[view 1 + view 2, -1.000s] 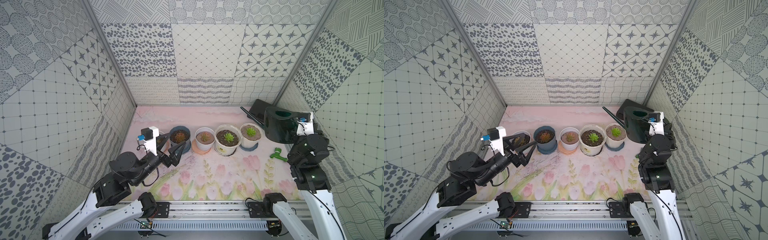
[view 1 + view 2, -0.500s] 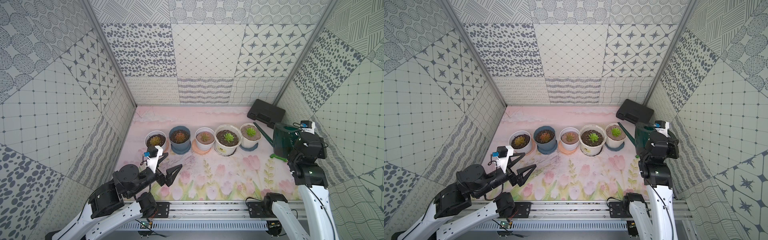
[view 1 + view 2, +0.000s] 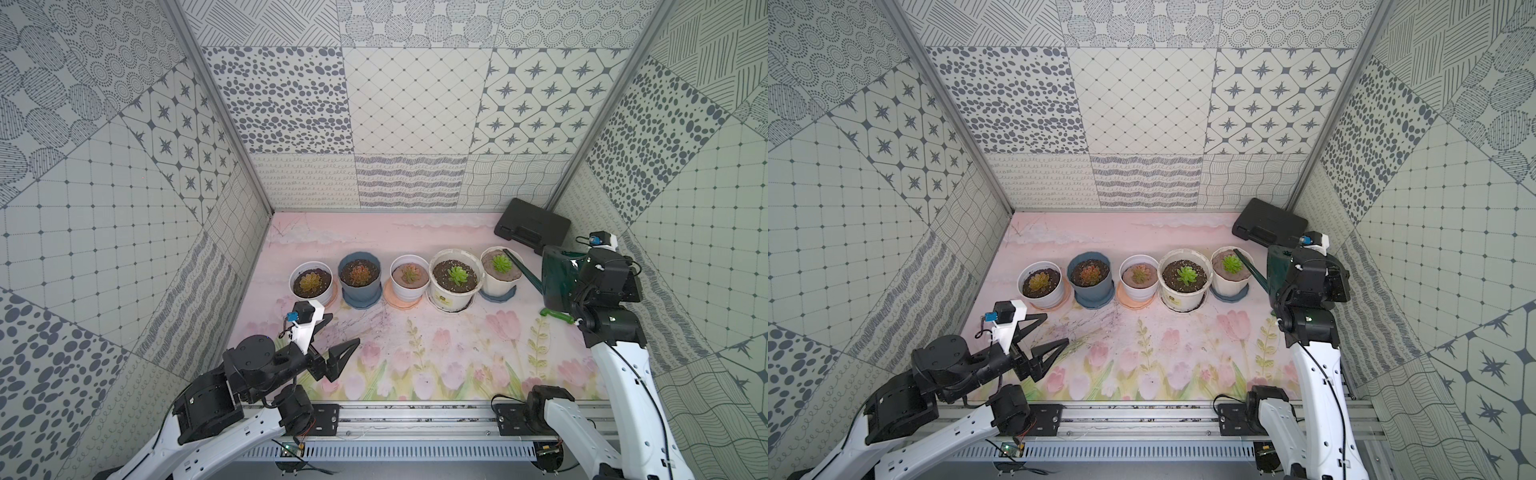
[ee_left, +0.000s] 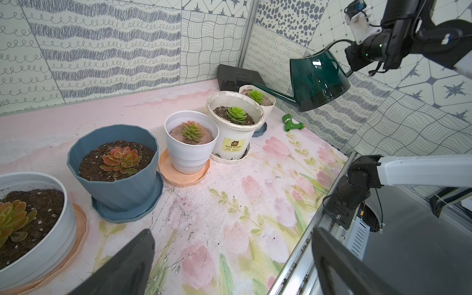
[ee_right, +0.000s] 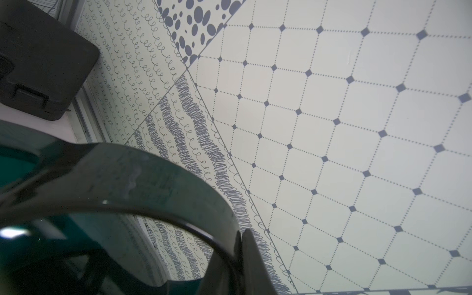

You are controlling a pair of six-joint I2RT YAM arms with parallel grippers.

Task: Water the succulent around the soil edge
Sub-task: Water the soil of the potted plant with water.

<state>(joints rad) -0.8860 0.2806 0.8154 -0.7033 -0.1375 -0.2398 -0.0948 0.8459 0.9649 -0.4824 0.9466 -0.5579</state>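
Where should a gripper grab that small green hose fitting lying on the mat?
Take the green hose fitting by its straight barrel, between the ribbed collar and the brass tip, probably coming straight down from above. It lies flat on the mat with bare mat on both sides, so the jaws can straddle that narrow part.

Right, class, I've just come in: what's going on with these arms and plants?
The right gripper is shut on the handle of the dark green watering can, held in the air and tipped so its spout reaches over the soil edge around the succulent, in the last pot of five. No water stream shows. The left gripper hangs open and empty above the mat.
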